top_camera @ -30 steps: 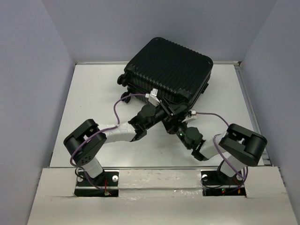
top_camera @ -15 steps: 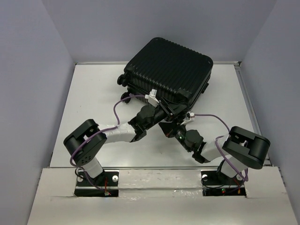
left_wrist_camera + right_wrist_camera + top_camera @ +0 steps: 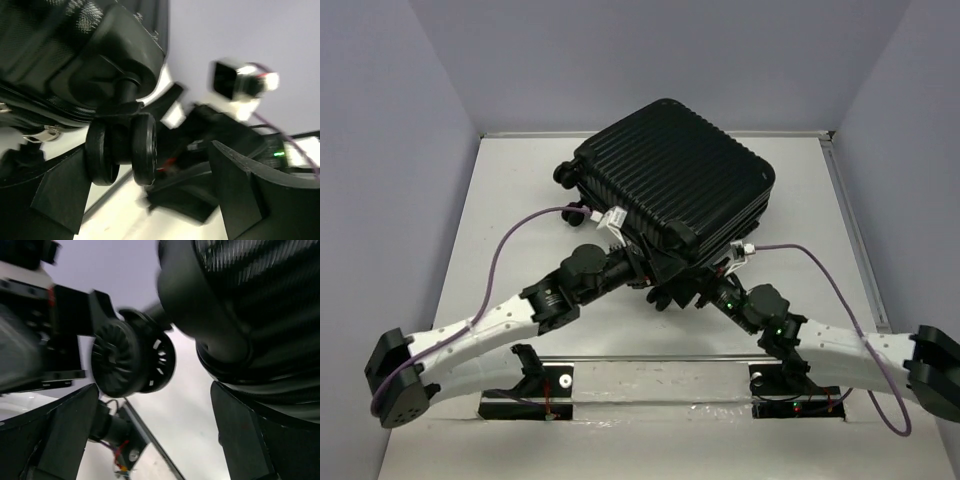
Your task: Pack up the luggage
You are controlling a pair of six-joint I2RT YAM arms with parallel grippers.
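The luggage is a closed black ribbed suitcase lying across the back middle of the white table. Both arms reach under its near corner. My left gripper is open, and in the left wrist view a twin caster wheel hangs between its fingers, below the shell. My right gripper is open too. In the right wrist view another caster wheel sits just above the gap and the shell looms over the right finger.
Grey walls close in the table at the back and on both sides. More caster wheels stick out at the suitcase's left end. Purple cables loop off both arms, and the arm bases stand at the near edge.
Both arms have stretched out low and wide, and both grippers have opened. The suitcase has shifted left and toward the near edge.
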